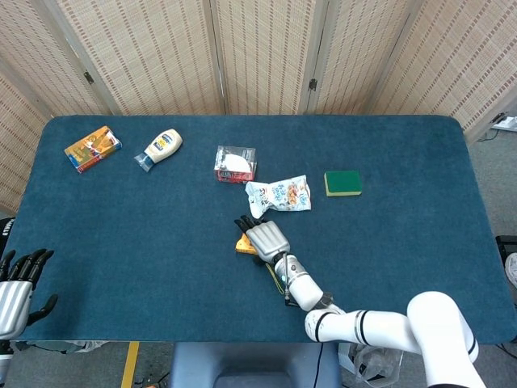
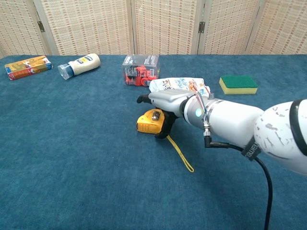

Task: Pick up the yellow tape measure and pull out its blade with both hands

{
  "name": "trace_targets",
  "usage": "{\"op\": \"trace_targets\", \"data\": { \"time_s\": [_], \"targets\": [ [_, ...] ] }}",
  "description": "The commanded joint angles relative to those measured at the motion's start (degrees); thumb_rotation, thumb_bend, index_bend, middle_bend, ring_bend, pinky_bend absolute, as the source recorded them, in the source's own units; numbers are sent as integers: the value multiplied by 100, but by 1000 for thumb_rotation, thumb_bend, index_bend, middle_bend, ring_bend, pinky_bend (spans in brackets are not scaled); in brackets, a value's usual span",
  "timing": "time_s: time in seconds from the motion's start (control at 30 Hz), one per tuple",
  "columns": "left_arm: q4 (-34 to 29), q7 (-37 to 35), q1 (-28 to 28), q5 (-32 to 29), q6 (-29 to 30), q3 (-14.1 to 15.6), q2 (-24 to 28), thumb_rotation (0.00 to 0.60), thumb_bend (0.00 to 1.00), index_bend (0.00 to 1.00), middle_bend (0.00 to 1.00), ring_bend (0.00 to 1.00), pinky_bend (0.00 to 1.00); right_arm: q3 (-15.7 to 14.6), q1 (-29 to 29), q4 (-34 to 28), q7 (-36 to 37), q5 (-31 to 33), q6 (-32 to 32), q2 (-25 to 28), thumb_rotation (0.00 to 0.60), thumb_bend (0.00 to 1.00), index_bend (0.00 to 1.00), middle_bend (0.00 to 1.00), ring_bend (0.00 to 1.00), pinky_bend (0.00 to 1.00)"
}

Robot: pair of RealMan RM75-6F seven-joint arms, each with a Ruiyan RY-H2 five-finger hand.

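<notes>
At the lower left corner of the head view, the left hand [image 1: 18, 283] is held in the air at the table [image 1: 121, 234] edge with its fingers apart, holding nothing.

At upper left lie an orange packet [image 1: 93, 148] and a white bottle [image 1: 159, 149]. Further right, above centre, stands a clear box [image 2: 140, 69].

Just below centre sits the yellow tape measure [image 2: 148, 121], flat on the blue cloth. Its yellow strap [image 2: 180, 152] trails from the case toward the lower right, so the long axis runs from upper left to lower right in the chest view.

The right hand [image 2: 165, 103] covers the case from the right: the palm sits over its top and the dark thumb reaches down against its right side, touching it, while the fingers stay stretched out. Whether the grip is closed enough to hold it cannot be told; the case lies on the cloth.

Right of the box are a crinkled snack bag [image 1: 279, 195] and, further right, a green sponge [image 1: 342, 183].
</notes>
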Motion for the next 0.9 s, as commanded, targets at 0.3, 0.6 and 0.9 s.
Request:
{"op": "trace_targets", "data": {
  "time_s": [0.3, 0.6, 0.9],
  "targets": [
    [-19, 22, -9, 5, -29, -8, 15, 600, 331, 154, 161, 188, 14, -72, 134, 84, -73, 271, 36, -8, 600, 306, 135, 145, 256, 205],
    [-22, 31, 29, -90, -125, 36, 11, 600, 331, 154, 161, 189, 14, -112, 152, 113, 12, 296, 104, 6, 600, 306, 186, 184, 274, 214],
    [-44, 67, -56, -5, -138, -22, 31, 600, 331, 160, 161, 198, 15, -134, 120, 147, 202, 40, 204, -31, 600, 303, 365, 297, 354, 250]
  ]
}}
